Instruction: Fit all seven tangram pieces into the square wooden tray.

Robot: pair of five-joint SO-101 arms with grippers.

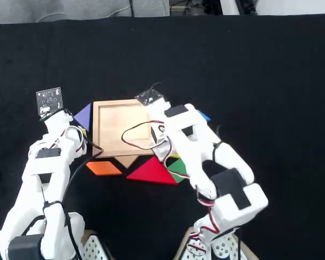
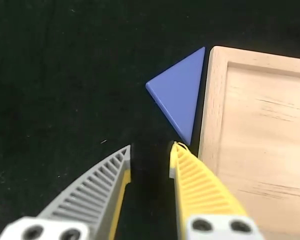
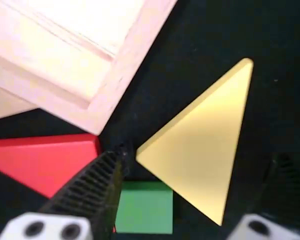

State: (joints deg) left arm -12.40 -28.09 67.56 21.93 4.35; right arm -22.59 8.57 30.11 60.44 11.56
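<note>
Pieces lie on the black surface [image 1: 260,65] round the one square wooden tray [image 1: 122,104] in the high view: one violet-blue triangle [image 1: 84,115] against its left wall, one orange parallelogram [image 1: 104,168], one tan triangle [image 1: 126,161], one red triangle [image 1: 151,170] and one green piece [image 1: 179,171] along its near side, and one blue piece [image 1: 204,115] at its right, partly hidden by an arm. From the left wrist, the left gripper [image 2: 151,147] stands open beside the tray wall, its yellow finger [image 2: 197,185] tipped at the violet-blue triangle's near corner. From the right wrist, the right gripper [image 3: 190,165] gapes wide astride one yellow triangle [image 3: 200,125], with the red triangle, green piece and tray corner just beside it.
</note>
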